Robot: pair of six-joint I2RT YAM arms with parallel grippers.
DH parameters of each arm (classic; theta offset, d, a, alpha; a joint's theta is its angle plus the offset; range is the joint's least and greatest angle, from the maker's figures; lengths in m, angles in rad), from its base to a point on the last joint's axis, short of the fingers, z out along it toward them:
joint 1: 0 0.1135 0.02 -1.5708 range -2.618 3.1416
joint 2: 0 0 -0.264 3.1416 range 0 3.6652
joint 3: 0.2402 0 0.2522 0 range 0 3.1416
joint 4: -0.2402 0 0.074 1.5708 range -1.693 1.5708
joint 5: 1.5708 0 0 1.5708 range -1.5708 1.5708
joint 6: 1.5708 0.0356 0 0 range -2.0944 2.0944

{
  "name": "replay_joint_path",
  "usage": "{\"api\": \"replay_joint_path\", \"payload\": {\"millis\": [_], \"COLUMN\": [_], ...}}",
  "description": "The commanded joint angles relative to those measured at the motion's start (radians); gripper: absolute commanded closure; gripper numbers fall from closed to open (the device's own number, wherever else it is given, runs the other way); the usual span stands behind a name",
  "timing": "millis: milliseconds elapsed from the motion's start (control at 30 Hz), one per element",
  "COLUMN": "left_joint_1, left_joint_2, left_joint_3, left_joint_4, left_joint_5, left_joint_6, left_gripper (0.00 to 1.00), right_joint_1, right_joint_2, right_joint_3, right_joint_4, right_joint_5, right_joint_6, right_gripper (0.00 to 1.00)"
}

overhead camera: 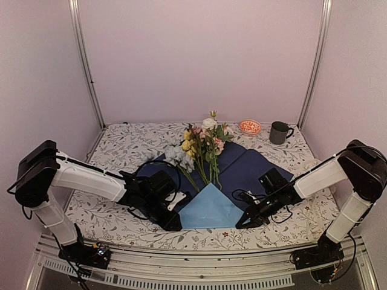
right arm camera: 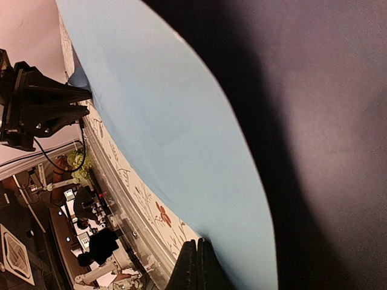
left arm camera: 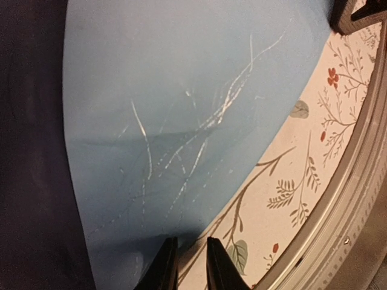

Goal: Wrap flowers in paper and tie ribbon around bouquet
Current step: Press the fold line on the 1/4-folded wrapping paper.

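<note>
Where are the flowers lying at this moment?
In the top view, the flowers lie mid-table on the dark face of the paper, blooms toward the back, stem ends by its folded-up light blue corner.

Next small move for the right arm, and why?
Probably keep the right gripper in place and open it to let go of that edge of the paper. Its jaws look shut on the edge, the near corner is already folded up, and the side flaps lie flat.
</note>
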Motion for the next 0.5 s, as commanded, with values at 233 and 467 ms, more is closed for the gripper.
{"api": "replay_joint_path", "payload": {"millis": [233, 467], "left_joint_1": [0.075, 0.15], "left_joint_2": [-0.105, -0.249], "left_joint_3": [-0.208, -0.29], "left_joint_4": [-0.183, -0.129], "left_joint_5": [0.011, 0.012], "left_joint_6": [-0.221, -0.309], "left_gripper": [0.81, 0.81], "right_joint_1": [-0.019, -0.021], "right_joint_2": [0.001, 0.0], "right_joint_3": [-0.061, -0.063], "right_joint_4": [-0.07, -0.084], "right_joint_5": [0.079, 0.084], "right_joint_6": [-0.007, -0.015], "right_gripper": [1.0, 1.0]}}
